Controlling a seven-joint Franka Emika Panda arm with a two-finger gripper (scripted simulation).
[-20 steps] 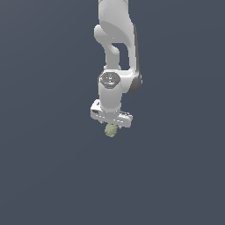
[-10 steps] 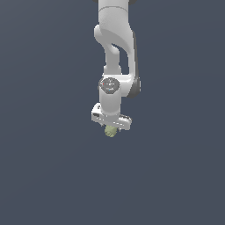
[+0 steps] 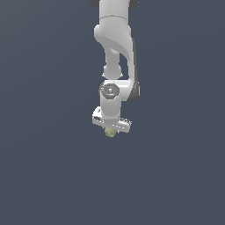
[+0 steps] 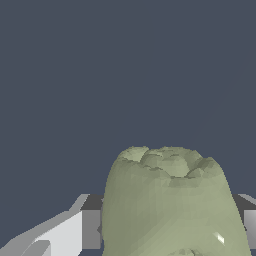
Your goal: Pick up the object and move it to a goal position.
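Observation:
The object is a small lumpy olive-green blob (image 3: 110,132). It sits just under the white gripper (image 3: 110,131) in the exterior view, near the middle of the picture. In the wrist view the blob (image 4: 170,205) fills the space between the two fingers (image 4: 75,232), which press on it from both sides. The gripper is shut on the object which still rests on the surface. The white arm (image 3: 115,48) reaches down from the top of the exterior view. No goal marker shows.
Only a plain dark grey-blue background surrounds the arm in both views. No other objects, edges or containers show.
The arm and gripper have moved down a little with the green blob still held. The grip has not changed.

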